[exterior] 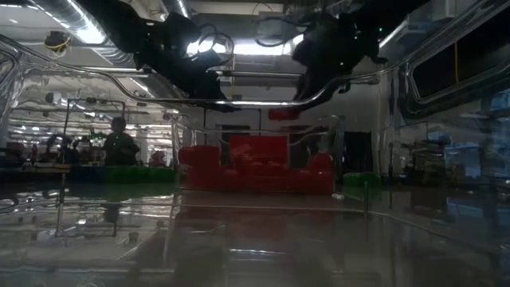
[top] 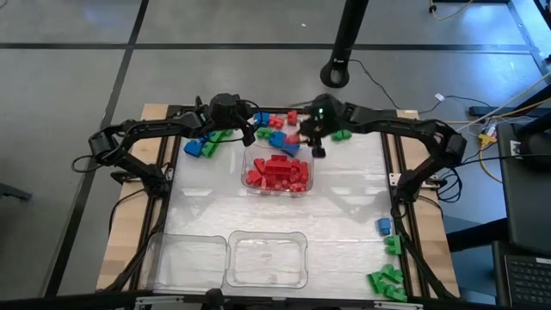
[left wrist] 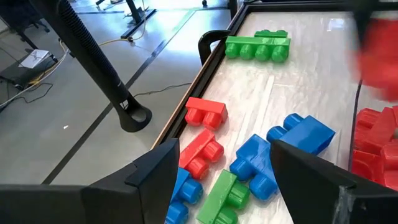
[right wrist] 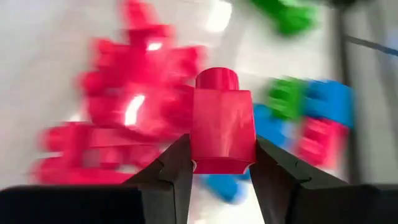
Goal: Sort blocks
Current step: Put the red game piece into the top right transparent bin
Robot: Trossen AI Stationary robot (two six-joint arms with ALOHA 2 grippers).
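At the table's middle, a clear tray holds a heap of red blocks and nothing of another colour, so the red sorting looks well under way. Over the tray's far edge, the right gripper pinches one more red block between its fingers, lifted clear of the pile below it; my guess is that it goes into the same tray.

Just beyond the tray, a loose scatter of blocks waits unsorted: red, blue and green mixed together. The left gripper hovers over this scatter with fingers spread and nothing between them; under it lie a blue block, a red block and a green block.

Nearer the front, two more clear trays sit side by side and look empty, so blue and green seem not yet begun. More blue and green blocks lie at the right edge of the table. By my reckoning, most of the job remains.
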